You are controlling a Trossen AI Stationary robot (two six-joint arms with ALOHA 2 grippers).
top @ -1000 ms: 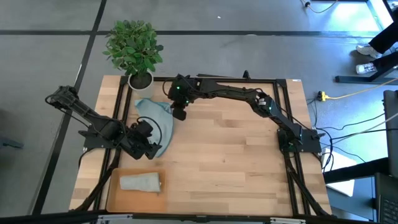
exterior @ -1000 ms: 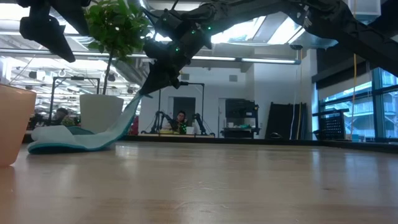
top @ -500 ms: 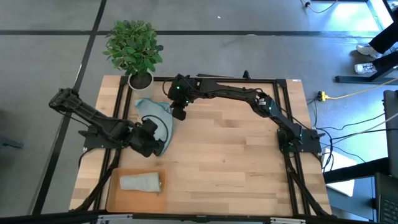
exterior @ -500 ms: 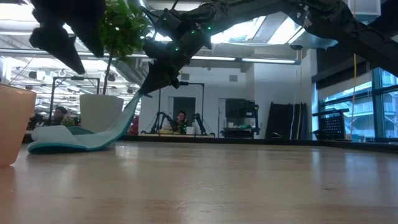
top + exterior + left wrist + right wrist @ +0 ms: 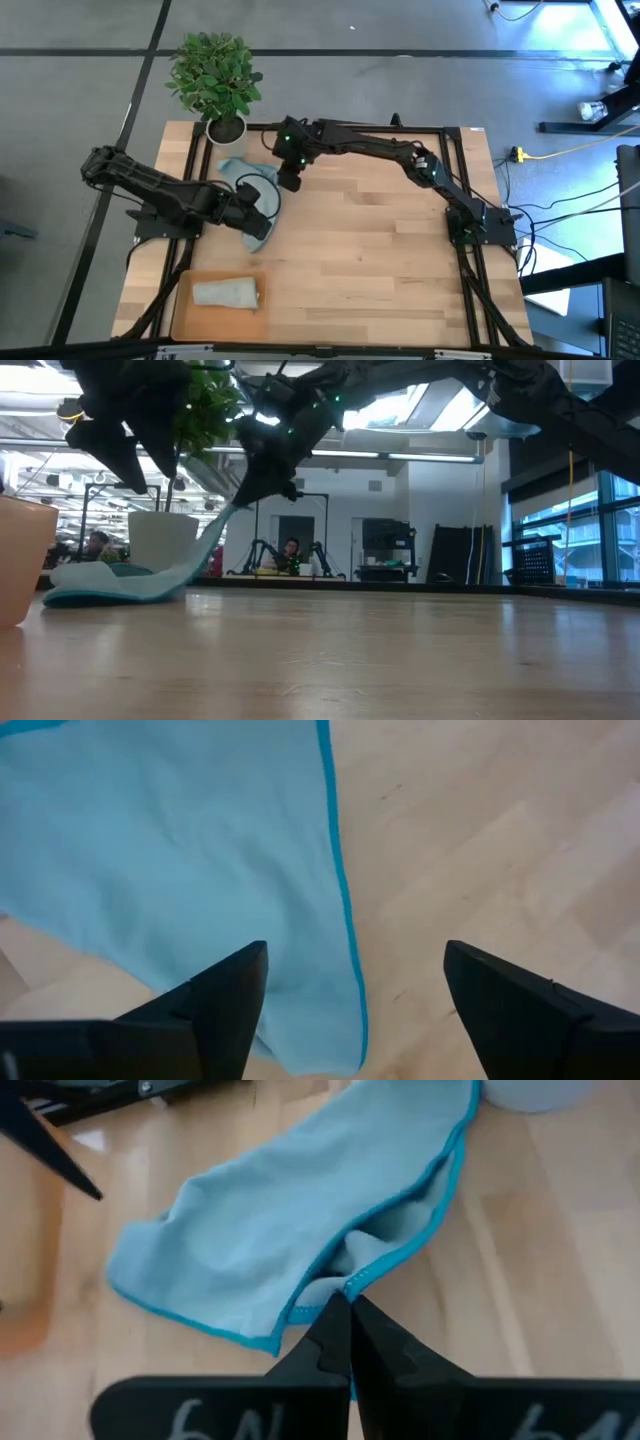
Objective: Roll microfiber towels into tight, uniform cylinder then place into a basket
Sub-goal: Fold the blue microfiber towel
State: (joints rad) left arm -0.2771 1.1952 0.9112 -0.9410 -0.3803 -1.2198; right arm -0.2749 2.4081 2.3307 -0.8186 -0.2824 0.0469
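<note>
The light blue towel [image 5: 250,190] lies spread at the table's far left, its near corner [image 5: 345,1020] flat on the wood. One side rises in a slant [image 5: 215,540] to my right gripper [image 5: 346,1320], which is shut on it. My left gripper [image 5: 350,1010] hovers open above the towel's near corner, one finger over the cloth and one over bare wood, touching nothing. A rolled pale grey-green towel [image 5: 226,292] lies in the orange basket [image 5: 185,315] at the near left. My right gripper pinches the towel's teal-hemmed edge [image 5: 352,1285] between its two shut fingers, where the cloth bunches into a fold; how many layers I cannot tell. The fingers slant down from the table's far right. That edge is lifted, and the towel slopes down to its part on the table [image 5: 100,585].
A white pot with a green plant [image 5: 226,128] stands at the far left corner, just behind the towel. The basket's wall [image 5: 20,560] shows at the low view's left edge. Bare wood [image 5: 380,260] stretches over the table's middle and right.
My left gripper has moved toward the table's far edge and a little down, from beside the towel's near end to above its near corner. My right gripper has kept its hold, and the towel has stayed in place.
</note>
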